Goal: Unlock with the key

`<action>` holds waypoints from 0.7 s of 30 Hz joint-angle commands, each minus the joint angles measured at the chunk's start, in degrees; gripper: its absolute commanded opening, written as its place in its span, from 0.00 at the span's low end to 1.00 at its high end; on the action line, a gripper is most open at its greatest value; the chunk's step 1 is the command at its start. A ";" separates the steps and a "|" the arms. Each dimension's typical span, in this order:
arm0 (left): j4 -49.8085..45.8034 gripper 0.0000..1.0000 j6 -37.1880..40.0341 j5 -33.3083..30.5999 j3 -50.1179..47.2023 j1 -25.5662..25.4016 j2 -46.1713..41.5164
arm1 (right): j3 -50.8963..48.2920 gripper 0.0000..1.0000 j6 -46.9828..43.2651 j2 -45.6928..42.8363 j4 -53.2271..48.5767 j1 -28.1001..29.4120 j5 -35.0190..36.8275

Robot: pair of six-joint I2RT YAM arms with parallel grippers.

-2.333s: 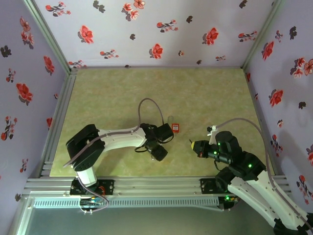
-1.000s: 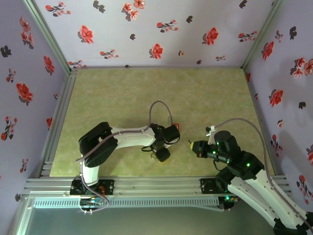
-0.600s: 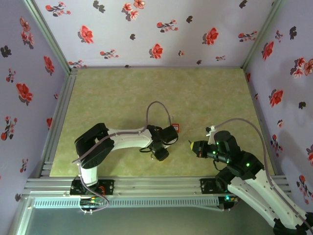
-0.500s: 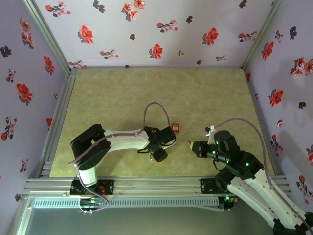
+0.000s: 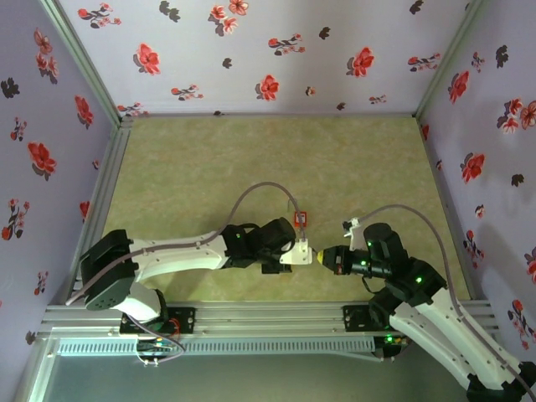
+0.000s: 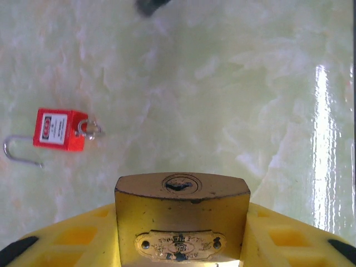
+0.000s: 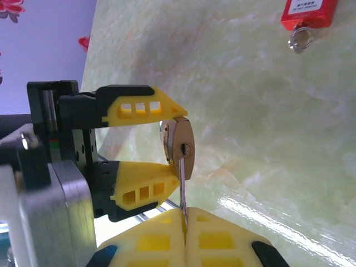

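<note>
glossy green table (image 5: 209,159), floral walls (image 5: 251,50); left tool (image 5: 302,255) grips padlock (image 6: 182,222); right tool (image 7: 185,222) pinches key (image 7: 181,183)

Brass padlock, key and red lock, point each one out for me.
brass padlock (image 6: 182,214): left wrist view, front face of its body
key (image 7: 181,183): right wrist view, middle of its silver blade
red lock (image 6: 57,129): left wrist view, its labelled red body

the right gripper (image 7: 184,216) pinches the key (image 7: 182,183) between closed yellow tips - only the thin silver blade shows, upright, its tip at the keyhole of the brass padlock (image 7: 179,143). the left gripper (image 7: 171,140) clamps that padlock between two yellow fingers (image 7: 139,103). a red block (image 7: 308,11) with a metal ring (image 7: 300,38) lies well apart on the green table (image 7: 267,128).
</note>
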 commanded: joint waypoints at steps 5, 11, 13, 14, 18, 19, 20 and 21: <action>3.07 0.00 8.28 0.52 0.09 -0.53 -3.80 | 0.34 0.00 -2.56 1.13 2.12 -0.26 -3.81; 5.06 0.00 10.03 4.42 -2.32 -0.61 -7.09 | -0.70 0.00 -1.69 3.11 6.20 -0.29 -8.45; 4.91 0.00 11.04 5.19 -2.76 -0.67 -7.74 | -0.62 0.00 -1.60 3.42 6.75 -0.23 -9.57; 4.95 0.00 11.62 5.38 -3.12 -0.78 -8.03 | -0.62 0.00 -1.55 3.42 6.95 -0.17 -9.90; 5.72 0.00 12.90 5.45 -3.83 -1.05 -8.64 | -0.91 0.00 -0.83 4.80 8.41 -0.17 -11.03; 5.87 0.00 12.94 5.46 -3.76 -1.06 -8.72 | -1.26 0.00 -0.42 5.24 9.15 -0.13 -11.51; 6.06 0.00 12.78 5.55 -3.67 -1.02 -8.67 | -1.64 0.00 -0.13 5.50 9.79 -0.08 -11.94; 6.21 0.00 12.72 5.60 -3.58 -1.05 -8.56 | -1.92 0.00 -0.02 5.76 10.11 0.01 -12.11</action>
